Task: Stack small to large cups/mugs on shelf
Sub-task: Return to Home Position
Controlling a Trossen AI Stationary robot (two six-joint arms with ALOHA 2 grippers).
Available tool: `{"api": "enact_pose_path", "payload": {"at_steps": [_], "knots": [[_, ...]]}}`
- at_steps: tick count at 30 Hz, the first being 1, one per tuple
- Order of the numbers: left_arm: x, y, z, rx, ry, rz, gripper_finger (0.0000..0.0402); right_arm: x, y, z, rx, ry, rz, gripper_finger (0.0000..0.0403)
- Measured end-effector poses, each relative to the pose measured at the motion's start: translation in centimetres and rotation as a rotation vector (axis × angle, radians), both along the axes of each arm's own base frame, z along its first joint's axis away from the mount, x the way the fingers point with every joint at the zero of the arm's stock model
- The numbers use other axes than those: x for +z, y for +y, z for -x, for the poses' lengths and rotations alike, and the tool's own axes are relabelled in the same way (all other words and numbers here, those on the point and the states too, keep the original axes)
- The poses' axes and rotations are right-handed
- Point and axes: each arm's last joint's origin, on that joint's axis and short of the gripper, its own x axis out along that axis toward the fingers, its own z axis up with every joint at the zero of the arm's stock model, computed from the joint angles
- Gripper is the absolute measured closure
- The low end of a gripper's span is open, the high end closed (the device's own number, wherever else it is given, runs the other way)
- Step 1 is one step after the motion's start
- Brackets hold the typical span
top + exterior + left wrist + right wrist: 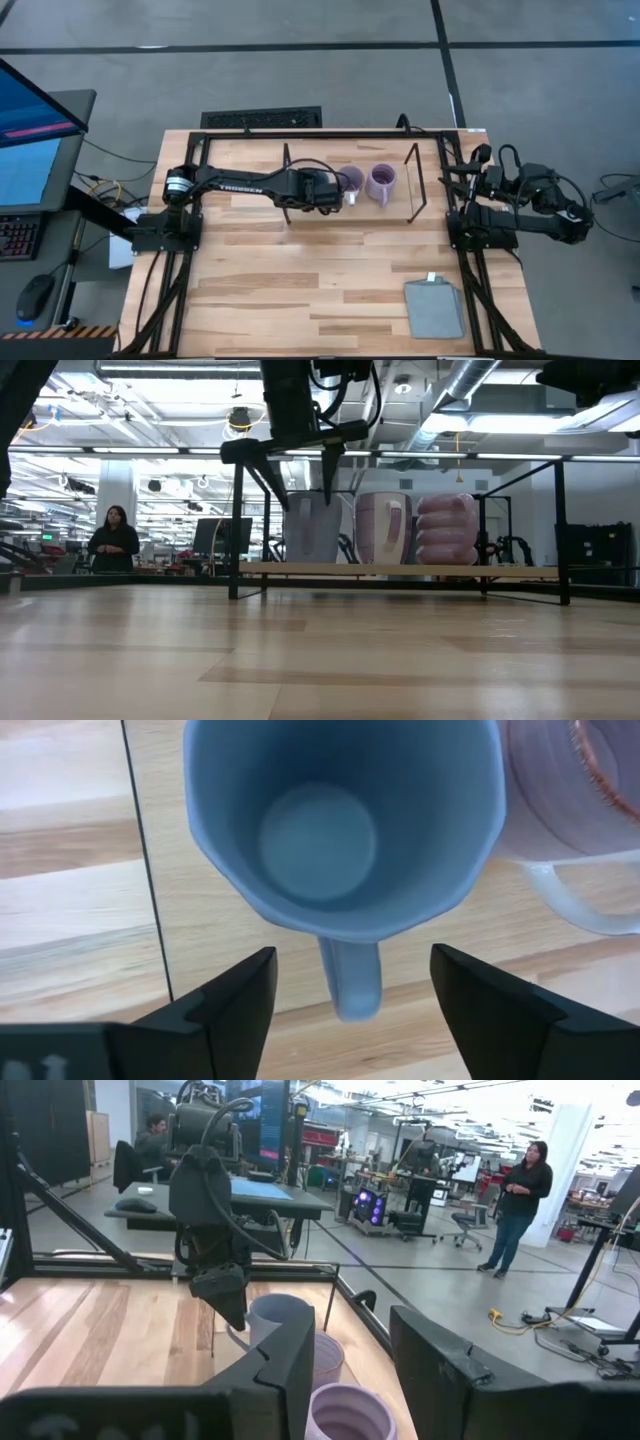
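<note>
**Three mugs lined up on the shelf, left arm poised over the blue one**

Seen level with the table, the blue mug [312,530], a smooth purple mug [385,528] and a ribbed purple mug [448,528] stand upright side by side on the shelf [400,571], between its black wire frames. From overhead the blue mug is hidden beneath the left gripper [325,190] — only the two purple ones show. The left wrist view looks straight down into the blue mug, whose handle lies between jaws spread wide and touching nothing. The right gripper [350,1340] waits at the table's right edge, its jaws parted and empty. A grey cloth [435,308] lies flat on the wooden table [260,280], well apart from the shelf. Beyond is an open workshop — a standing person [113,540] and a seated person [155,1135] at a desk.
</note>
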Motion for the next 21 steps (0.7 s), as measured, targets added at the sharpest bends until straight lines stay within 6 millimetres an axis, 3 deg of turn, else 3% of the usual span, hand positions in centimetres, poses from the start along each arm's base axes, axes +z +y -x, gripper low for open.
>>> {"api": "enact_pose_path", "payload": {"at_steps": [21], "knots": [[1.8, -1.1, -0.6, -0.039, -0.031, 0.018, 0.0145, 0.0, 0.0, 0.0, 0.000, 0.000, 0.000, 0.0248]]}}
